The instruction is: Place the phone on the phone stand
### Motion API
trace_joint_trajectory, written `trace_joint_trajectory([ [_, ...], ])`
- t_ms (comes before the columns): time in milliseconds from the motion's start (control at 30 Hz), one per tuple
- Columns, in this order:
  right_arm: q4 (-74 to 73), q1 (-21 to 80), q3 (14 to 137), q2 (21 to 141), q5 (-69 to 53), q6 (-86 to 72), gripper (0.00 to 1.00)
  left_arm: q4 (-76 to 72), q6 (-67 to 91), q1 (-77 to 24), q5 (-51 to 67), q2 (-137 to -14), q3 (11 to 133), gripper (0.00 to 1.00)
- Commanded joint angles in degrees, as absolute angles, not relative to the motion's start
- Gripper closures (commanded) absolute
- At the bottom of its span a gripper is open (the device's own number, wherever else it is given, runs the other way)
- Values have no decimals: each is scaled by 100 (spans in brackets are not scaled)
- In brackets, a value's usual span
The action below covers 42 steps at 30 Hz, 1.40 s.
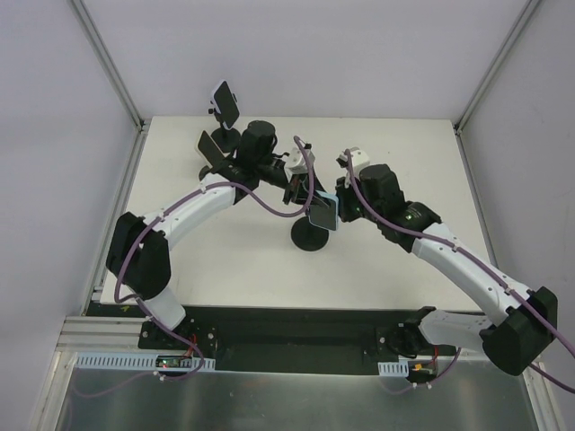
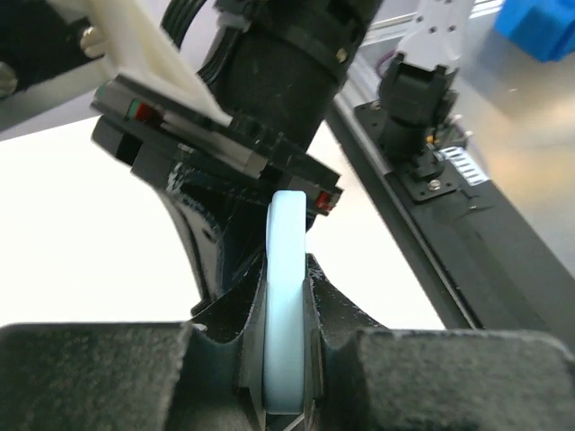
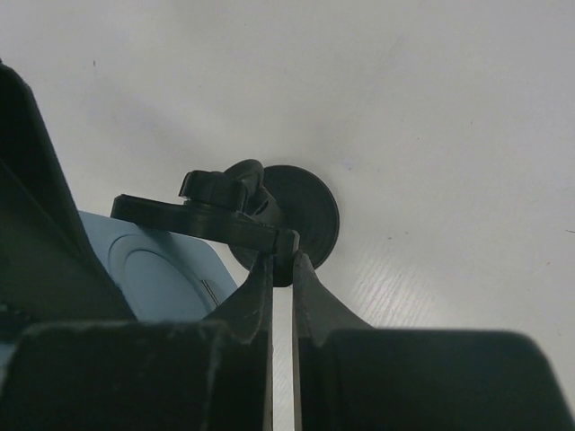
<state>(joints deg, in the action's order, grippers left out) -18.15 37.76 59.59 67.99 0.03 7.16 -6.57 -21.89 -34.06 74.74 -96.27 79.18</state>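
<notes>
A white surface point(image 1: 404, 260) lies inside a pale-walled enclosure, with a black strip along its near edge where both arms are bolted.

The two arms reach inward from that edge and meet over the middle of the surface. The round black base of the phone stand point(image 1: 310, 239) sits there, flat on the surface. In the right wrist view, the right end effector point(image 3: 281, 260) has its two fingers drawn almost together. Only a thin slit shows between them, and they pinch the end of the stand's black cradle arm point(image 3: 198, 211) just above the base.

The phone point(image 2: 287, 260), in a light-blue case, is at the stand's head, above the base and beside the cradle arm. The left wrist view shows it edge-on and upright. The left end effector point(image 2: 286, 359) is closed on it, with one finger pressing each flat face. The right wrist view shows the phone's back, with a round raised ring on it, just left of the cradle arm. None of the views shows whether the phone is seated in the cradle.

Farther off, near the back left corner of the surface, a spare stand point(image 1: 214, 151) carries its own phone. Behind it, at the rear edge, a rear stand point(image 1: 225, 103) holds another phone tilted toward the arms.
</notes>
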Motion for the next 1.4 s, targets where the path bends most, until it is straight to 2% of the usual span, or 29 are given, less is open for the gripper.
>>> trace_joint_trajectory([
  [0,-1600,4050,5766,6232,849,238,100,-501,-2753,-3138,4455,-9063,7700,100],
  [100,-1485,4611,5660,6187,2465,18,100,-440,-2313,-3269,2837,-8737,7401,100],
  [133,-1468,4762,5669,6222,3296,-270,99,-257,-2225,-3374,1629,-8702,7366,100],
  [333,-1362,5633,5669,6513,5016,-1123,100,-570,-1592,-3822,-1698,-8517,6752,100],
  [400,-1197,5930,5503,6452,5290,-1423,100,-869,-1451,-3972,-2125,-8560,6628,100],
  [500,-1081,6274,5519,6425,5852,-1721,100,-888,-1853,-4148,-2381,-8962,6845,100],
  [533,-1490,6293,5624,6451,6028,-1879,100,-870,-1924,-4157,-2469,-9069,6908,100],
  [633,-847,6451,5362,6267,5933,-1451,100,-809,-1670,-4113,-2320,-9176,6934,100],
  [800,-703,6933,5229,6029,5774,-1626,100,-712,-1564,-4131,-2488,-9483,7110,100],
  [1067,-1352,7664,5993,6117,6126,-2141,100,-993,-1696,-4201,-2558,-9765,7084,100],
  [1267,-2161,7593,5897,5485,5362,-3031,100,-1933,-1863,-4201,-2180,-9527,6364,100],
  [1367,-1916,7611,5573,5187,4853,-3137,100,-2074,-1793,-4201,-2118,-9510,6223,100],
])
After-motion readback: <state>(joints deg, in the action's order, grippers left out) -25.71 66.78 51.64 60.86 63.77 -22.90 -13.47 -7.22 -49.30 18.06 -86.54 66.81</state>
